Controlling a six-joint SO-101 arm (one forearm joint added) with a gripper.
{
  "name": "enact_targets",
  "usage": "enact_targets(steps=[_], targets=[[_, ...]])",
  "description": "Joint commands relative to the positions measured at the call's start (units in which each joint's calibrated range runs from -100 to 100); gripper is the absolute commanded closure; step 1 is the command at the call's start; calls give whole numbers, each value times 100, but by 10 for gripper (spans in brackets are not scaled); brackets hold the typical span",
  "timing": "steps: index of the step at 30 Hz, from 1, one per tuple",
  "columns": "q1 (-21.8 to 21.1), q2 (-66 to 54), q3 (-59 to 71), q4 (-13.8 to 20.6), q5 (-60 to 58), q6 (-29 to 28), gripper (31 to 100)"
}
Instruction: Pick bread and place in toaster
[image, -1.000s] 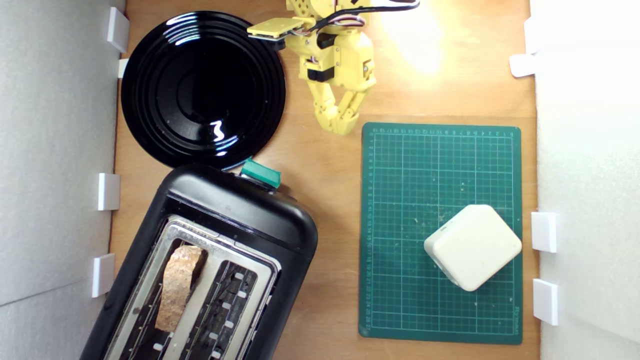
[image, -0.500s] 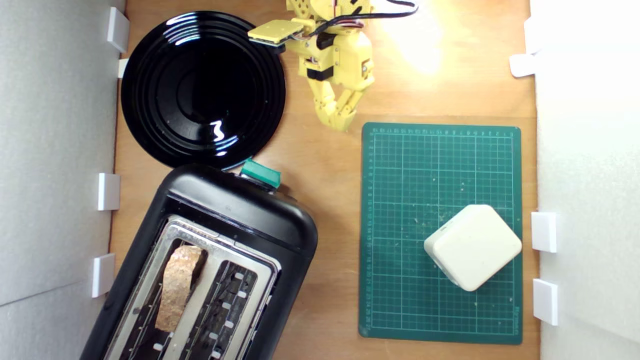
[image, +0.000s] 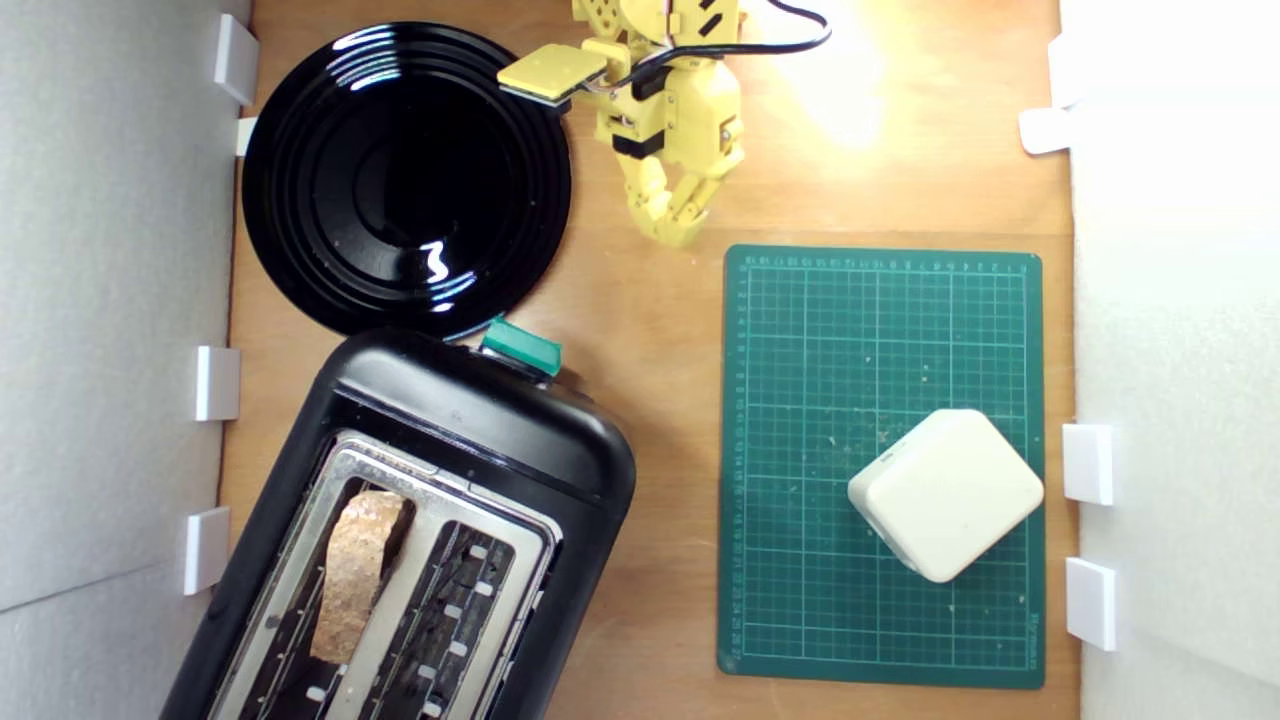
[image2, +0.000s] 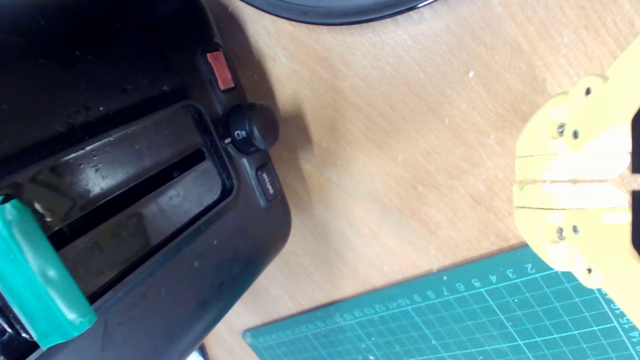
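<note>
The bread (image: 352, 573), a brown crusty slice, stands in the slot of the black toaster (image: 480, 425) nearer the exterior view's left. The toaster fills the lower left of that view, its teal lever (image: 520, 347) at the upper end. My yellow gripper (image: 678, 235) hovers over bare wood near the top middle, far from the toaster, shut with nothing held. The wrist view shows the gripper (image2: 520, 182) with its jaws pressed together, plus the toaster's front (image2: 165, 210) with its knob (image2: 252, 128) and the teal lever (image2: 37, 280).
A round glossy black plate (image: 405, 180) lies at the upper left of the exterior view. A green cutting mat (image: 880, 340) on the right carries a cream-white rounded block (image: 945, 493). White foam walls with clips line both sides.
My gripper has drawn back slightly toward the top of the exterior view, away from the mat's corner. The bread and the toaster have not moved.
</note>
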Motion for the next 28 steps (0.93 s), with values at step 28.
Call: enact_targets(steps=[28], targets=[[28,-10,-7,-3,56,-31,907]])
